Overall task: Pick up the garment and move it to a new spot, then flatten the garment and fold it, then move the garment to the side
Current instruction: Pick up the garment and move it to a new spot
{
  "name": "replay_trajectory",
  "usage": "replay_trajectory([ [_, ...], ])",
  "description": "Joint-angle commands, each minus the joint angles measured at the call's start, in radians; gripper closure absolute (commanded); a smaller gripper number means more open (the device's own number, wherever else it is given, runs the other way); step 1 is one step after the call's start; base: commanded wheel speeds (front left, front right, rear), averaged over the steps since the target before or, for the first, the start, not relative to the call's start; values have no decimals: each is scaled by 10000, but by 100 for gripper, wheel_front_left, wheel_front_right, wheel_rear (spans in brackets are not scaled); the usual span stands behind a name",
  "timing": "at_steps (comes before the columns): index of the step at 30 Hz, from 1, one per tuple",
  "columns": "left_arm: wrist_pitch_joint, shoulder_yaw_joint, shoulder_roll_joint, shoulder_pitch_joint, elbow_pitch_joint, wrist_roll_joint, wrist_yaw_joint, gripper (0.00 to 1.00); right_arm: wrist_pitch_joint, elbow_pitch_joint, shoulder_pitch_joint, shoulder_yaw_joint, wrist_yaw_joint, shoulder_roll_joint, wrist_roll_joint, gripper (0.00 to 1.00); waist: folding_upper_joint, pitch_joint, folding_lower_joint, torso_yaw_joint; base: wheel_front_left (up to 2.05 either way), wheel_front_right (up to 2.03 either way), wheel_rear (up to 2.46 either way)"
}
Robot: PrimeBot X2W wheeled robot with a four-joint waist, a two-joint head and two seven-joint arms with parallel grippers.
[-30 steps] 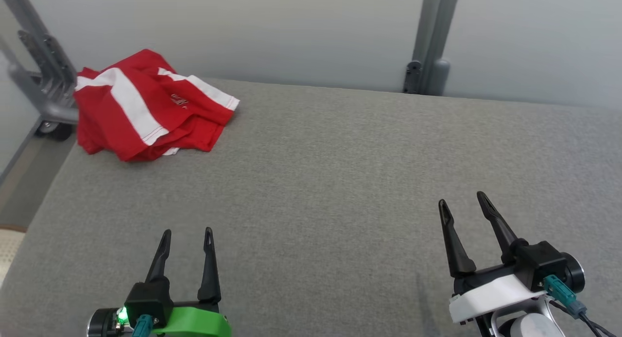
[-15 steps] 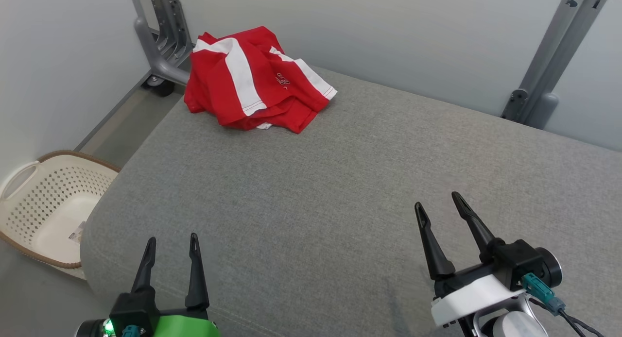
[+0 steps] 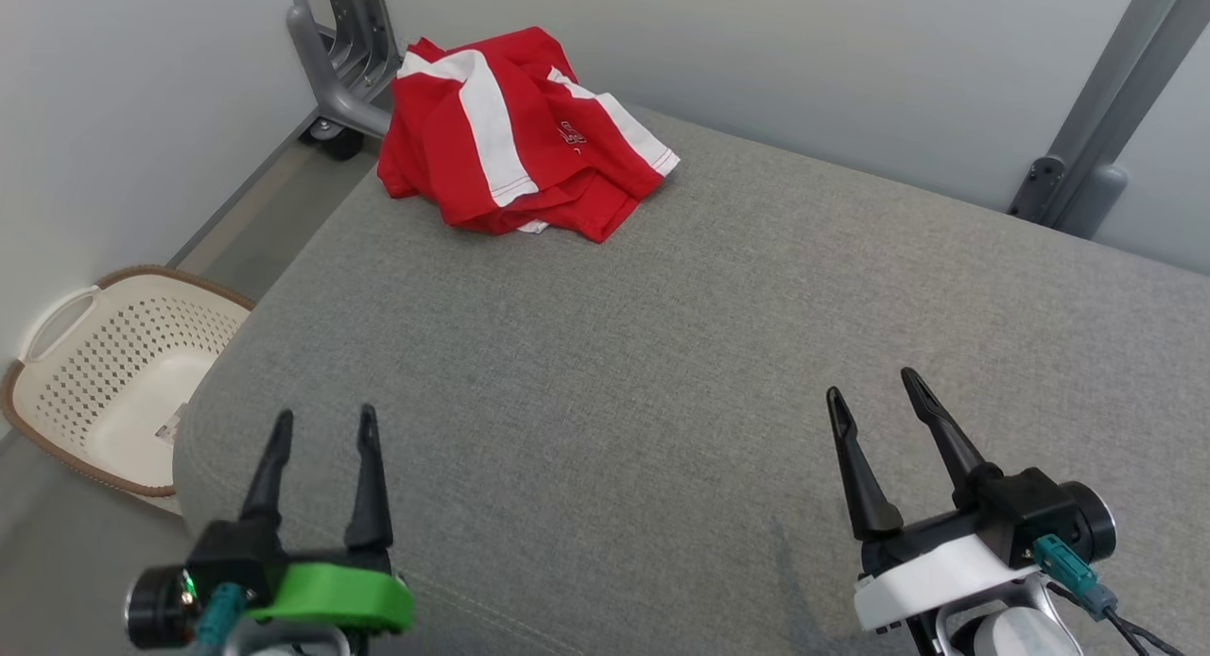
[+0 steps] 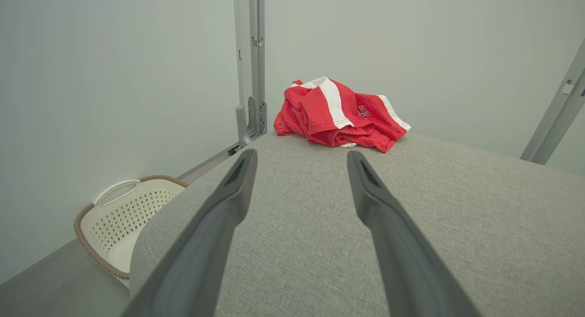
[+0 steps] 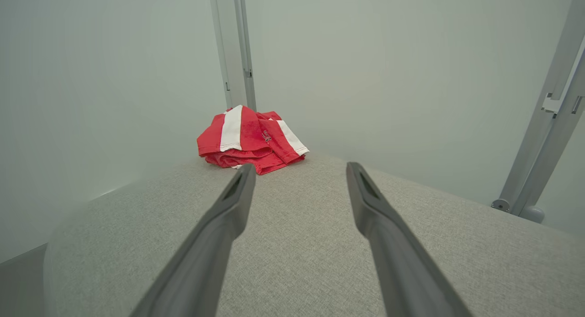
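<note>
Head view: you have the crumpled red-and-white striped fabric garment (image 3: 520,136) lying at the far left corner of the grey upholstered cushion (image 3: 614,353). Your left gripper (image 3: 324,413) and right gripper (image 3: 872,384) hover near the front edge, both with fingers spread and empty, well apart from the garment. The cream perforated plastic basket (image 3: 95,372) sits on the floor, left.

Left wrist view: left gripper (image 4: 301,153) fingers apart, garment (image 4: 338,116) ahead, basket (image 4: 123,207) lower left.

Right wrist view: right gripper (image 5: 300,166) fingers apart, garment (image 5: 247,139) ahead, slightly left.
</note>
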Motion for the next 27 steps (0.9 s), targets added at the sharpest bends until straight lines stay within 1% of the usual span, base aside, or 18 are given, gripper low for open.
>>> replay_trajectory([
  [1,-7,170,121,-508,-78,-101,-100,0,-32,-75,-31,-18,1,-34,-152,0,0,368,0,-250,0,0,0],
  [4,-7,544,493,-1617,-143,-44,-231,0,-32,-177,-290,-13,1,-38,-281,0,0,796,0,-690,0,0,0],
  [6,46,745,875,-2506,14,-42,-359,0,-33,-267,-463,15,1,-43,-395,0,0,1113,0,-1047,0,0,0],
  [8,314,862,1324,-3514,217,64,-479,0,-33,-385,-644,1,1,-41,-487,0,0,1411,0,-1404,0,0,0],
  [12,1102,1089,2034,-5680,858,-135,-791,0,-33,-829,-986,-157,1,-43,-410,0,0,2057,0,-2129,0,0,0],
  [14,1533,1165,2357,-6724,1414,-307,-958,0,-32,-1082,-1162,-239,1,-38,-505,0,0,2385,0,-2465,0,0,0],
  [16,1964,1219,2671,-7628,2023,-514,-1122,0,-32,-1456,-1368,-279,1,-38,-343,0,0,2749,0,-2797,0,0,0],
  [19,2558,1270,3079,-8653,2932,-796,-1276,0,-32,-2039,-1545,-232,1,-38,-375,0,0,3284,0,-3228,0,0,0],
  [21,2927,1218,3388,-9181,3589,-867,-1337,0,-33,-2437,-1629,-204,1,-38,-402,0,0,3672,0,-3467,0,0,0],
  [23,3201,1153,3745,-9563,4231,-713,-1347,0,-32,-2789,-1689,-138,1,-38,-451,0,0,4041,0,-3702,0,0,0],
  [27,3700,998,4178,-10102,5395,-646,-1389,0,-32,-3445,-1762,-70,1,-31,-633,0,0,4727,0,-4082,0,0,0],
])
